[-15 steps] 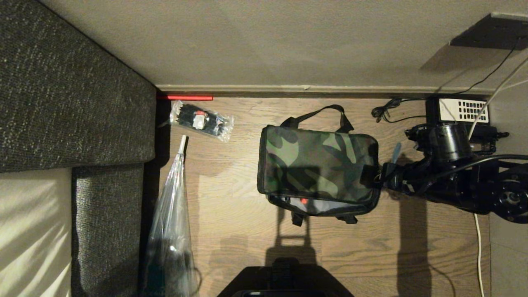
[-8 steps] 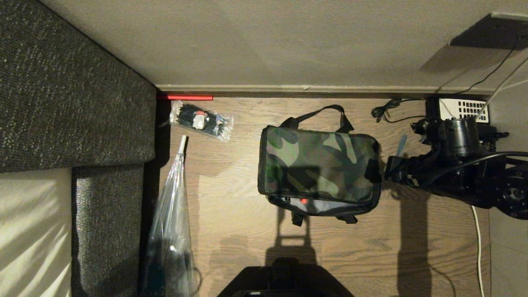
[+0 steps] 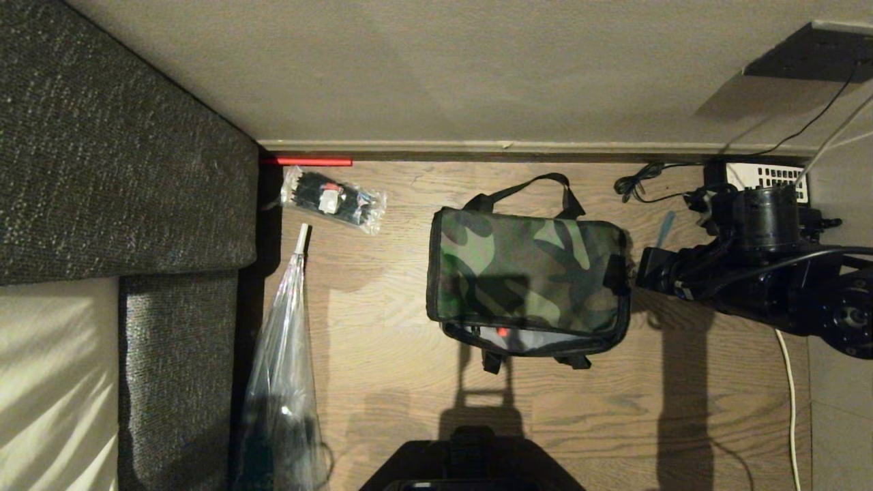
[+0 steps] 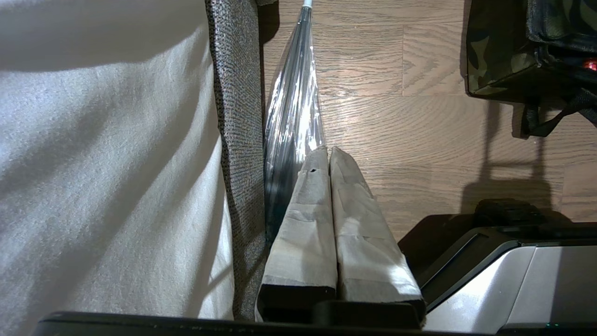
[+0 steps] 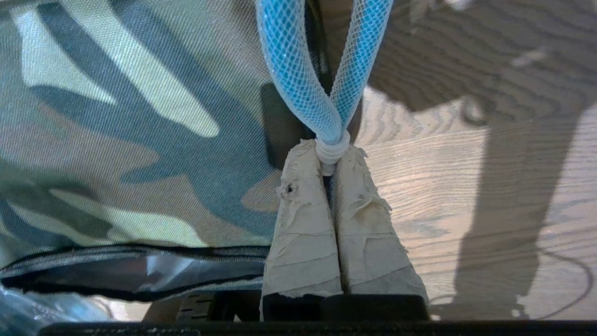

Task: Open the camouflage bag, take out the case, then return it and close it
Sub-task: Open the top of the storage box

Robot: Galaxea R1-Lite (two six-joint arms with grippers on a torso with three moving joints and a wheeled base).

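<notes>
On the wood floor (image 3: 382, 382) before you lies the bag (image 3: 525, 273), its near edge gaping slightly over a red spot. Your right gripper (image 5: 330, 156) sits at the bag's right end, jaws clamped on a blue mesh loop (image 5: 298, 70). Your left gripper (image 4: 326, 154), jaws together, hangs beside the sofa (image 4: 233, 140).

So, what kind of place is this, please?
Probably a room in a home: a wood-plank floor, a grey fabric sofa along the left side, and a white vented box with its cord against the wall.
</notes>
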